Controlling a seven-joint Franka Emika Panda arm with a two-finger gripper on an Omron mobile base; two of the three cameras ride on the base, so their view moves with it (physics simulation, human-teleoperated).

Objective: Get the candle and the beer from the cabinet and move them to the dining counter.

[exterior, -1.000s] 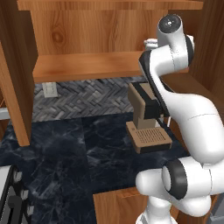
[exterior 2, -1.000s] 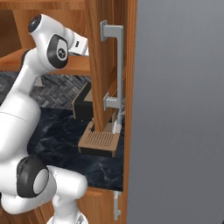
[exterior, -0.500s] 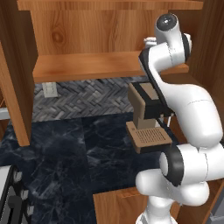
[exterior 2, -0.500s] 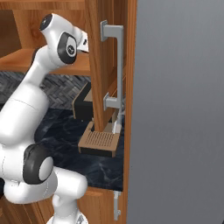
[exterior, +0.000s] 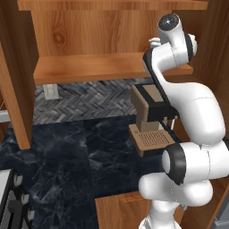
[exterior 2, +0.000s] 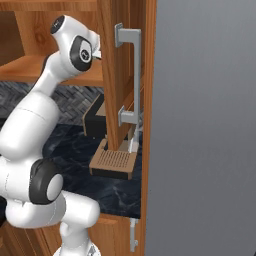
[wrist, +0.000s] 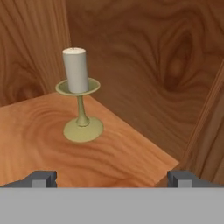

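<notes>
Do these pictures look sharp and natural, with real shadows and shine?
Hand view: the candle is sharp and evenly lit, with only a faint shadow at its base. Left base view: flat light on the cabinet, no glare. Right base view: soft, slightly blurred edges.

The candle (wrist: 75,70) stands upright in its holder (wrist: 82,124) on the shelf (wrist: 48,144) inside the cabinet (exterior: 103,36), in the corner where two inner walls meet. It lies ahead of the fingers (wrist: 41,178), nearer the left one and well clear of both. Below the shelf, a coffee machine (exterior: 152,118) sits on the surface (exterior: 67,165), against the back wall.
</notes>
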